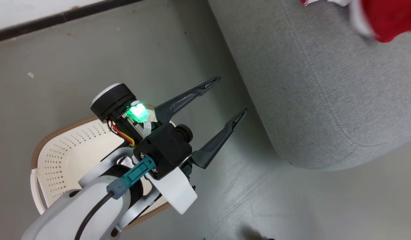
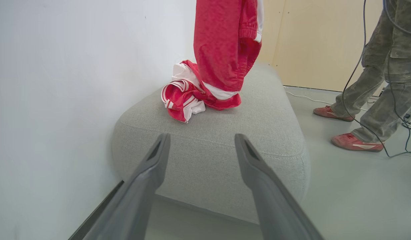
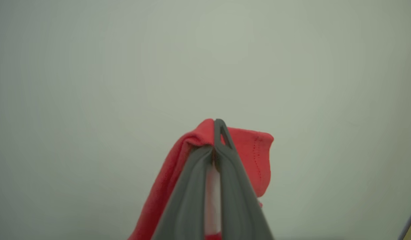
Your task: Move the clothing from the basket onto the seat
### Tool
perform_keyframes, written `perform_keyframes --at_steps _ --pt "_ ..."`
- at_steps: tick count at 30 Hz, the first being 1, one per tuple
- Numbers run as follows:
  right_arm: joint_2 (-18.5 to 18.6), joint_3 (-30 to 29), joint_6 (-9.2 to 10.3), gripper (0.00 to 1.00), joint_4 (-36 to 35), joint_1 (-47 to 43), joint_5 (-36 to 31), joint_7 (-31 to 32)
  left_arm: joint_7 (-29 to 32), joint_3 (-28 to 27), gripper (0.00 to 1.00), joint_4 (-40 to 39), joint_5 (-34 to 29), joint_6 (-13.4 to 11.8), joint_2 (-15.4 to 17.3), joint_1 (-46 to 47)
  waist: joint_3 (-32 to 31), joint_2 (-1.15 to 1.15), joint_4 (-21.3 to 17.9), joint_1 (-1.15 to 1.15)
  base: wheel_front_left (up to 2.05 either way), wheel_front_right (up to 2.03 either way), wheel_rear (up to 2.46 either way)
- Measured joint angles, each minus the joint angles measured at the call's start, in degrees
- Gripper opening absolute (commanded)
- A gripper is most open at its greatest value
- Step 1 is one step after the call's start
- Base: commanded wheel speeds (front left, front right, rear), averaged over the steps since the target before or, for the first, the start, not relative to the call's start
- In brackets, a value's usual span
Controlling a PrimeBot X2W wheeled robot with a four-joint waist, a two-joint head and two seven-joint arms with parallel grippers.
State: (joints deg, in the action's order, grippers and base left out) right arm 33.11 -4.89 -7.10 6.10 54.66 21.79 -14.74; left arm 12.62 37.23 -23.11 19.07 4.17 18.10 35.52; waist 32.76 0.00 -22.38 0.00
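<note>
Right gripper (image 3: 215,136) jaws pinch red garment (image 3: 258,153) edge; prob soft, light, floppy; grip folds. Left gripper (image 1: 229,96) jaws wide, empty.

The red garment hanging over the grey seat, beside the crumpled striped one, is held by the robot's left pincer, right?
Not quite: the right pincer holds that red garment, shut on it in the right wrist view. The left pincer is open and empty. It hangs over the grey seat beside the crumpled striped garment.
</note>
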Motion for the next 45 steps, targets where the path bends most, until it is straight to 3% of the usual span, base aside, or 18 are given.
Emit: perform_keyframes --at_steps 10,18,25,35,45 --pt "5.22 -1.24 0.00 0.00 5.95 6.41 0.70 -0.04 1.97 0.60 1.00 -1.83 -0.03 0.02 -0.01 2.00 4.18 0.00 1.31 0.00 0.00 0.00 0.00" --pt "6.68 0.01 0.00 0.00 8.57 10.53 0.46 -0.04 3.04 0.79 1.00 -2.92 -0.44 0.10 0.01 4.16 7.94 0.00 2.26 0.00 0.00 0.00 0.00" --pt "6.16 0.68 0.00 0.00 16.19 9.82 -0.26 -0.04 4.19 0.44 1.00 -3.57 -0.97 0.53 0.54 5.61 11.04 0.00 3.03 0.00 0.00 0.00 0.00" --pt "2.00 0.05 0.00 0.00 27.27 7.95 -0.05 -0.04 4.94 0.30 1.00 -4.02 -1.48 0.60 1.21 7.67 14.48 0.00 4.12 0.00 0.00 0.00 0.00" --pt "-0.21 0.34 0.00 0.00 32.93 9.44 0.85 1.64 4.97 0.29 1.00 -3.99 -1.48 1.09 1.82 8.72 16.37 0.00 4.61 0.00 0.00 0.00 0.00"
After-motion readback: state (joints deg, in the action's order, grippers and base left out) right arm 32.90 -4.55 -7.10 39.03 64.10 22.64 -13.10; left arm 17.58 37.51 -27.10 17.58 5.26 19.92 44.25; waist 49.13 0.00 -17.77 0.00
